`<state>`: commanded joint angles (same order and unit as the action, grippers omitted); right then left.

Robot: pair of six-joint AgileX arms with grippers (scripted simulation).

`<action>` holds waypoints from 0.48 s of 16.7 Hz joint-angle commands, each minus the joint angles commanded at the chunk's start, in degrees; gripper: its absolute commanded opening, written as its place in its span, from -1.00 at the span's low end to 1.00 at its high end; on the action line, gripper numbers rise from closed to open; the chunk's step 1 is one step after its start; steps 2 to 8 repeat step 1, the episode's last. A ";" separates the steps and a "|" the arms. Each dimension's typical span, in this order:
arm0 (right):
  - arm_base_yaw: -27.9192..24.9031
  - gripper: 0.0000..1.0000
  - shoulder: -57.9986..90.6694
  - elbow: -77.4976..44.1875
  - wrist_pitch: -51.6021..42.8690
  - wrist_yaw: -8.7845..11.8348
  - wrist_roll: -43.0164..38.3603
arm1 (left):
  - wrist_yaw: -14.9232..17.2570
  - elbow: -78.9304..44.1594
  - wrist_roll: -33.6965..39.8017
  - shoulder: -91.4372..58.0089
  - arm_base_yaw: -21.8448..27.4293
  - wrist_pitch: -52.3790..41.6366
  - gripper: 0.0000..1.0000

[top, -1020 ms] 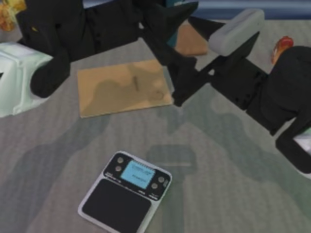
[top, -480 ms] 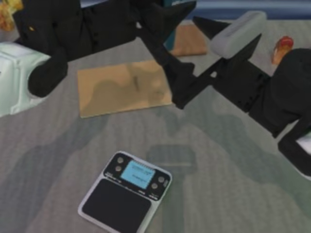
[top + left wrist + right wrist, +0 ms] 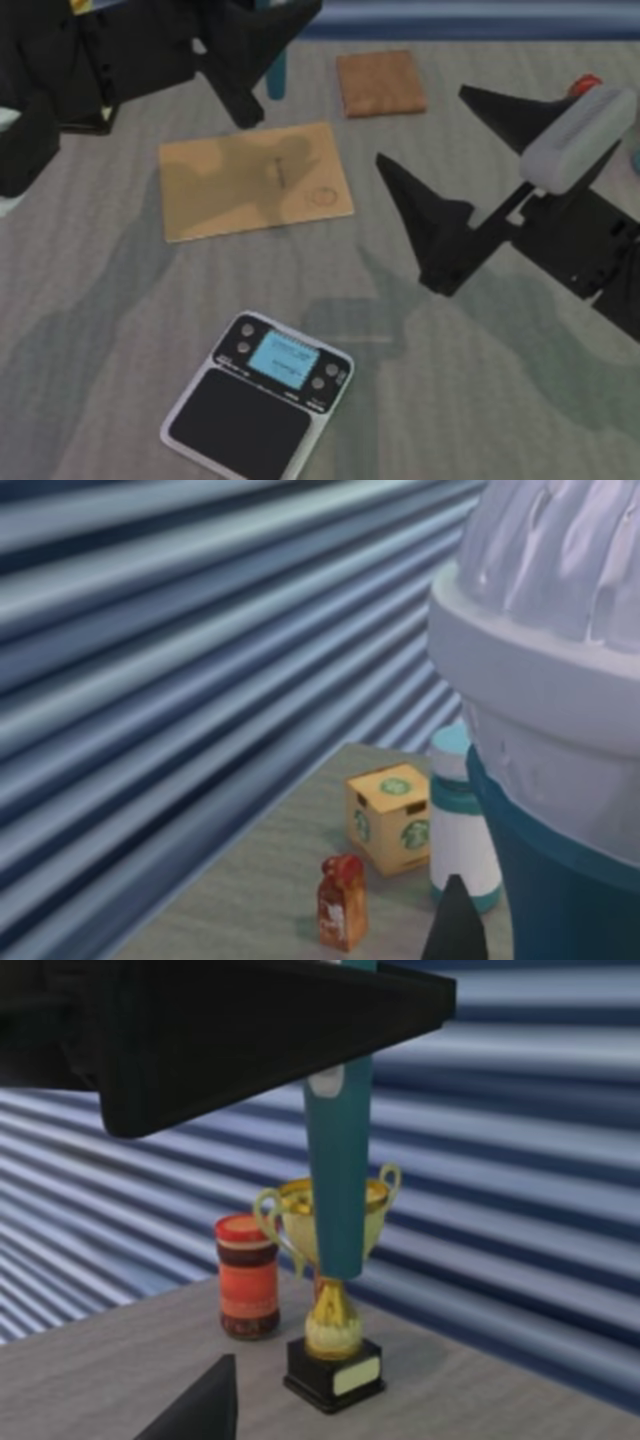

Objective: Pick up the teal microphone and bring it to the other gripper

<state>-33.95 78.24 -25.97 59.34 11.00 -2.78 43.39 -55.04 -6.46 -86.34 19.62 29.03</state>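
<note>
Two black two-finger grippers: left gripper (image 3: 255, 50), at the grey table's (image 3: 480, 400) far edge near its left corner, is clamped on the teal microphone (image 3: 275, 72) and holds it clear of the table, so handover looks done; the right gripper (image 3: 470, 160), wide open, empty and well apart toward the right edge, has backed off. Microphone long axis roughly vertical in the right wrist view, narrow handle end down, white switch strip (image 3: 326, 1082) just below the left fingers; head cut off there.

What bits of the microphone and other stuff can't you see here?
- Top view: microphone head cut off by the top edge; only a teal sliver shows.
- Right wrist view: its head is cut off by the top edge.
- Left wrist view: its handle is cut off by the edge.
- Top view: scale screen writing, too small.
</note>
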 joint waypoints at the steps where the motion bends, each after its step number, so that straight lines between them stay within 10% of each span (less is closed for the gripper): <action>1: 0.02 1.00 -0.18 0.17 0.04 0.05 0.00 | 0.12 0.06 0.00 0.06 -0.14 -0.01 -1.00; 8: 0.02 1.00 -0.18 0.17 0.04 0.05 0.00 | 0.12 0.06 0.00 0.06 -0.14 -0.01 -1.00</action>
